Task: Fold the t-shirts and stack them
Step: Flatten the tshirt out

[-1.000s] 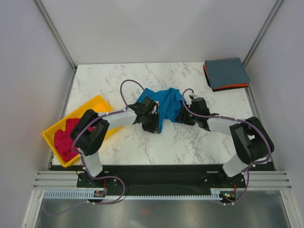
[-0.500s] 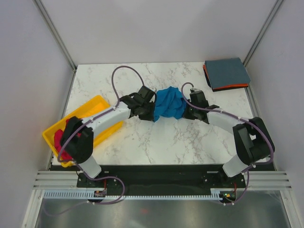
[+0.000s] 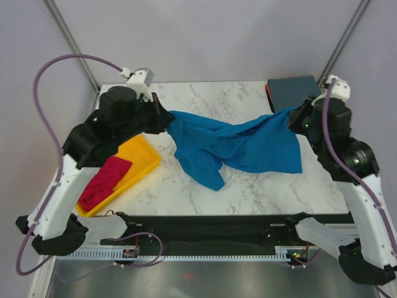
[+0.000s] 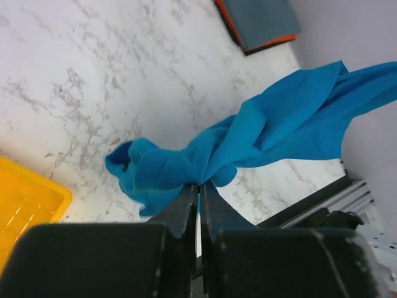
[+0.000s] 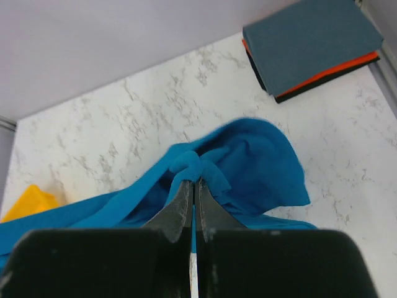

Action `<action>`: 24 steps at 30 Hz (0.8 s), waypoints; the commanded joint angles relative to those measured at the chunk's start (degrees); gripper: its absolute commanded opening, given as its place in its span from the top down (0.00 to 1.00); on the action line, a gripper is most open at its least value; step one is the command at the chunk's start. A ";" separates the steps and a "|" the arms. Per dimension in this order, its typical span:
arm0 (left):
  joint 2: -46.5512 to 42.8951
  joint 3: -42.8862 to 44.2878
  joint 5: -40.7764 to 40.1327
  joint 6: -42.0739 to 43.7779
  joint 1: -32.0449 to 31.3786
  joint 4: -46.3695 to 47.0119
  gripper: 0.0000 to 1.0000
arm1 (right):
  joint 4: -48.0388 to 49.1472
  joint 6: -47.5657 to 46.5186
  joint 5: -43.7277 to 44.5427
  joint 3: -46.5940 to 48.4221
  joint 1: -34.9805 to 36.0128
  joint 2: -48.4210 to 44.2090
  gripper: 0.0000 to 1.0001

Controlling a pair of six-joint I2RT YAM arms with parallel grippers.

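Note:
A bright blue t-shirt (image 3: 236,146) hangs stretched between both arms above the marble table, its lower part sagging toward the table. My left gripper (image 4: 199,184) is shut on its left end (image 4: 167,171). My right gripper (image 5: 193,181) is shut on its right end (image 5: 205,162). In the top view the left gripper (image 3: 167,119) is raised at the left and the right gripper (image 3: 293,113) at the right. A magenta-red t-shirt (image 3: 104,184) lies in the yellow tray (image 3: 141,152). A folded slate grey-blue t-shirt (image 3: 291,90) rests on an orange one (image 5: 329,71) at the back right corner.
The yellow tray sits at the table's left edge. The folded stack (image 4: 259,22) lies close to the right arm. Grey walls and metal posts close in the table on three sides. A purple cable (image 3: 56,68) loops high over the left arm.
Both grippers closed on the bunched blue t-shirt at the table's middle, then rose and pulled apart, stretching it out between them. The magenta-red t-shirt now shows in the tray.

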 commanded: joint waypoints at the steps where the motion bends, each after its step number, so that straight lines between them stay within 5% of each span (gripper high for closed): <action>1: -3.72 3.60 2.27 -0.44 -0.05 -4.48 0.98 | -11.53 0.74 3.10 6.21 -0.14 -3.52 1.00; 10: -1.01 -12.38 2.63 0.00 1.53 0.96 0.98 | -8.90 -0.32 4.49 -6.93 -0.22 -4.49 1.00; 14: 8.37 -20.02 9.72 0.78 8.63 5.97 0.98 | -8.38 2.40 12.74 -15.12 -0.22 -2.30 1.00; 19: 21.74 -20.76 18.26 3.77 13.74 13.80 0.98 | -1.45 5.13 9.16 -27.69 -0.49 0.08 1.00; 24: 26.61 -12.40 17.84 5.89 16.56 12.67 0.57 | 2.52 4.96 8.98 -31.92 -0.92 4.29 1.00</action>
